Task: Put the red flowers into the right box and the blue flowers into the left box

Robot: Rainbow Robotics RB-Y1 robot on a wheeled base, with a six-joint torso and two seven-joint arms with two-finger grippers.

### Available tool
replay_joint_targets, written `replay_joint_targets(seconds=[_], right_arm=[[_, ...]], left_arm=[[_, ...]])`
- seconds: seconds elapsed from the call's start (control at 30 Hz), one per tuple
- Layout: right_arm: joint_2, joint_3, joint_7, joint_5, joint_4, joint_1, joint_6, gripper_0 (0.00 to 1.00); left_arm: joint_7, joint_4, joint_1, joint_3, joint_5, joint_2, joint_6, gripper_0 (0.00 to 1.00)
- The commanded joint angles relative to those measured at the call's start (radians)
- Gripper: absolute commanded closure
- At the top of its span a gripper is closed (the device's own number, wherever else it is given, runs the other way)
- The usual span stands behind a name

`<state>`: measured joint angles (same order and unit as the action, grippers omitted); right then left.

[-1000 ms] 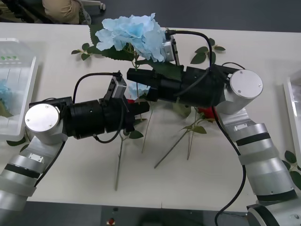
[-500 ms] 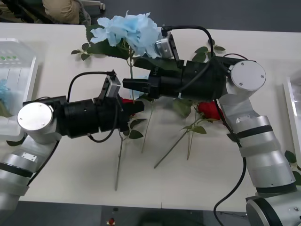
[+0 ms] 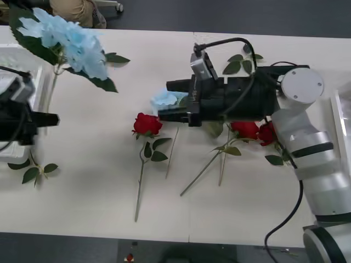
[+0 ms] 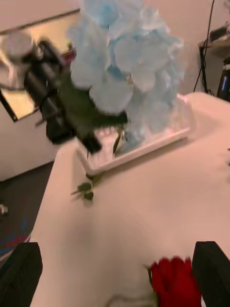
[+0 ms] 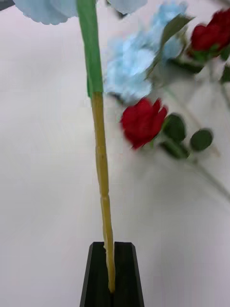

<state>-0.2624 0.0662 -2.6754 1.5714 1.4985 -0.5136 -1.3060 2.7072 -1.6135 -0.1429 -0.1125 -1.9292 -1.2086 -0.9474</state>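
My left gripper (image 3: pixel 54 119) is shut on the thin stem (image 5: pixel 99 144) of a pale blue flower (image 3: pixel 71 39), which it holds up over the near edge of the left box (image 3: pixel 22 57), a white tray. The closed fingers (image 5: pixel 98 276) pinch the stem's end. My right gripper (image 3: pixel 169 102) stands open over mid-table, high above a smaller blue flower (image 3: pixel 166 99) lying there. One red flower (image 3: pixel 147 124) lies left of it. Two more red flowers (image 3: pixel 245 130) lie under the right arm. The right box (image 3: pixel 343 112) shows as a sliver at the right edge.
Loose green leaf sprigs lie near the left box (image 3: pixel 34 170) and at the table's back (image 3: pixel 237 63). Long stems (image 3: pixel 200 172) fan toward the front edge. The right wrist view looks past a rose (image 4: pixel 175 283) to the left arm (image 4: pixel 50 103) and the tray (image 4: pixel 143 148).
My left arm has swung far left, carrying the big blue flower from the table's middle to the left box. The right gripper stayed near the middle, now apart from that flower.
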Motion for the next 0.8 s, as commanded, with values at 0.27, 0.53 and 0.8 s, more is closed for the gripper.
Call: replay_joint_targets(seconds=[0.27, 0.53, 0.8], right_arm=[[-0.442, 0.121, 0.428, 0.121, 0.023, -0.006, -0.185, 0.08], [-0.713, 0.287, 0.565, 0.108, 0.091, -0.006, -0.081, 0.08], [-0.834, 0.42, 0.703, 0.059, 0.098, -0.006, 0.051, 0.08]], left_arm=[[-0.002, 0.277, -0.018, 0.1, 0.288, -0.175, 0.001, 1.0], [-0.002, 0.382, -0.024, 0.014, 0.569, -0.172, 0.176, 1.0], [-0.023, 0.455, -0.057, -0.102, 0.631, -0.138, 0.366, 1.0]])
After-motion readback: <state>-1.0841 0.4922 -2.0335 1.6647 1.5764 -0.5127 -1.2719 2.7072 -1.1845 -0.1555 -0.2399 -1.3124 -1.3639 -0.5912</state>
